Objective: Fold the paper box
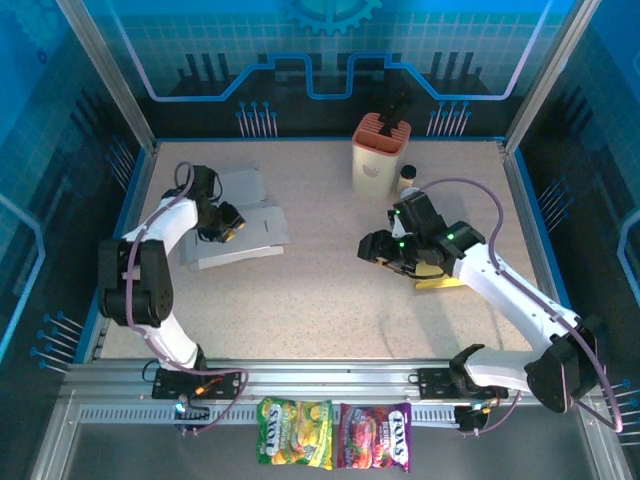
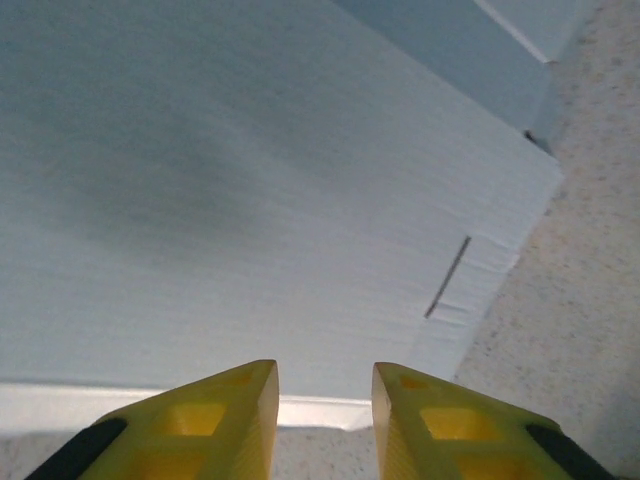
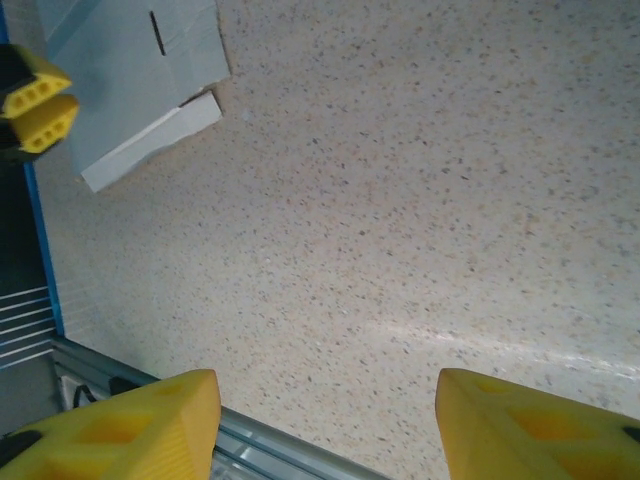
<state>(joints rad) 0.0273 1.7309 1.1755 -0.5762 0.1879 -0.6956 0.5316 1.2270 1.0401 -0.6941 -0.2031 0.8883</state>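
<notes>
Paper box [image 2: 250, 180] cropped, yellow object [image 1: 445, 283] half-hidden

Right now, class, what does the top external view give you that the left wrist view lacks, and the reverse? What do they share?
Top external adds the right claw, open above bare table, a tan holder at the back, and two candy bags at the near edge. Left wrist adds a close look at a thin slit in the flat paper box. Both show that box, the left claw and the speckled table.
</notes>
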